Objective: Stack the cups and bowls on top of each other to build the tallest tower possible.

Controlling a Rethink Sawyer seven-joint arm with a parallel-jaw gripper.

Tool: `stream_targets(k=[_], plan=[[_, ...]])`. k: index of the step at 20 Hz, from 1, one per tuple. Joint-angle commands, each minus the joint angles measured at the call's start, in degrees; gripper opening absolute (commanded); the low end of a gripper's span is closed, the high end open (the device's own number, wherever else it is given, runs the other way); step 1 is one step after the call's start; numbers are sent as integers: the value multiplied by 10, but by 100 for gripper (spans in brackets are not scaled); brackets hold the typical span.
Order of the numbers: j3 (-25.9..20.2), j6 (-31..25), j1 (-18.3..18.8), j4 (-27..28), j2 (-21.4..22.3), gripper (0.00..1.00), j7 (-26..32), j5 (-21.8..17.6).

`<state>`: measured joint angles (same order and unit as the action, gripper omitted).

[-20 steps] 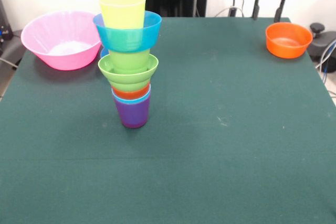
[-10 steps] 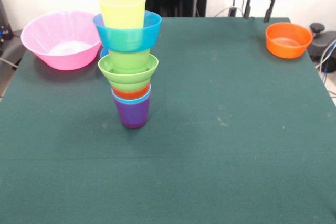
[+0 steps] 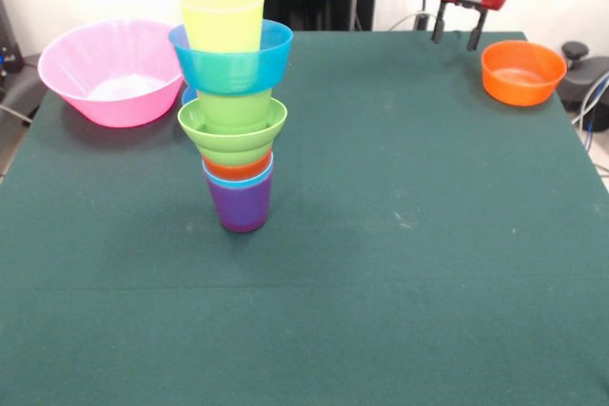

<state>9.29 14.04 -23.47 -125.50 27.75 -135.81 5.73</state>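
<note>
Tower [image 3: 233, 111] of seven nested pieces, purple cup [image 3: 240, 206] as base, yellow-green cup [image 3: 223, 18] on top, upright at desk [image 3: 381, 254] left of centre. Orange bowl [image 3: 521, 71] at far right, loose. Pink bowl [image 3: 109, 71] at far left, loose. Gripper [image 3: 459, 35] over far edge, just left of the orange bowl, fingers spread and empty. Change over the last second: gripper has shifted left, away from above the orange bowl, which has not moved; probable meaning, no pick-up of it in hand yet.

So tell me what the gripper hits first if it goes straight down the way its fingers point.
Probably bare green tablecloth: the open gripper hangs beside the round orange plastic bowl, apparently clear of it; depth is uncertain.
</note>
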Motion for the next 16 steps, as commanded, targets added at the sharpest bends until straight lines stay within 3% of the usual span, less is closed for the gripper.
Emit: stream_targets(k=[1, 10, 16], plan=[[-40, -37, 23, 2, 30, 100, -104, 35], [-21, -179, 40, -10, 130, 100, -65, 29], [-11, -197, 28, 6, 124, 100, -67, 24]])
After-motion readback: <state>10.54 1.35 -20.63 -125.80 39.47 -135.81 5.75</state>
